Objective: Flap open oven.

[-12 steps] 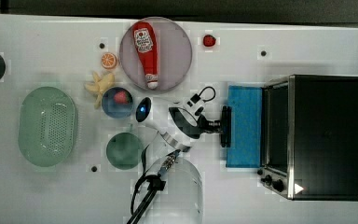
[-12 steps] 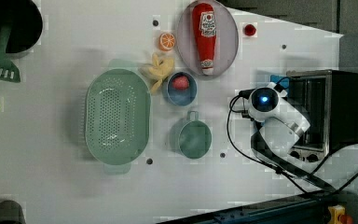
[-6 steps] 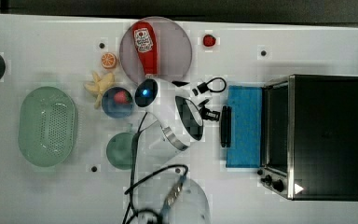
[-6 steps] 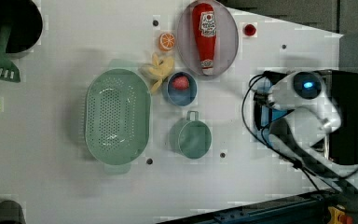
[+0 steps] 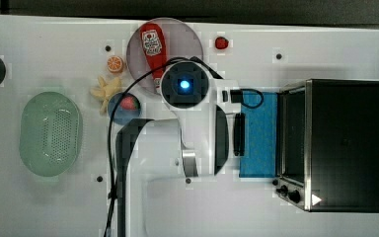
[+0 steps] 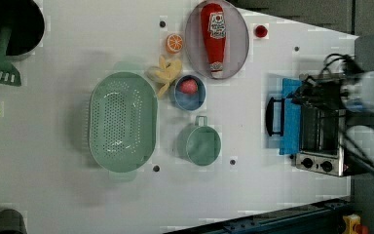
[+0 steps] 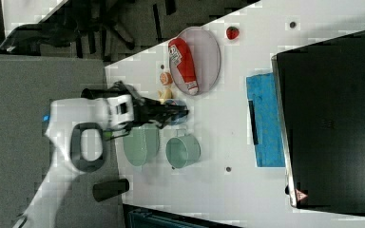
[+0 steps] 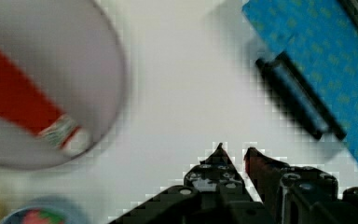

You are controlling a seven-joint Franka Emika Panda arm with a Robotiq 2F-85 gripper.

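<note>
The oven stands at the top view's right, its blue glass door folded down flat on the white table. The gripper hangs above bare table between the door's handle and the plate, fingertips a narrow gap apart, holding nothing.

Matt black oven casing, silvery metal frame, blue-tinted glass door, perforated green plastic-looking colander

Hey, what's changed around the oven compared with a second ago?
The gripper has backed away from the door handle toward the top view's left. It now hangs empty over the table, jaws slightly apart. The oven stayed put, its door lying flapped open as before.
</note>
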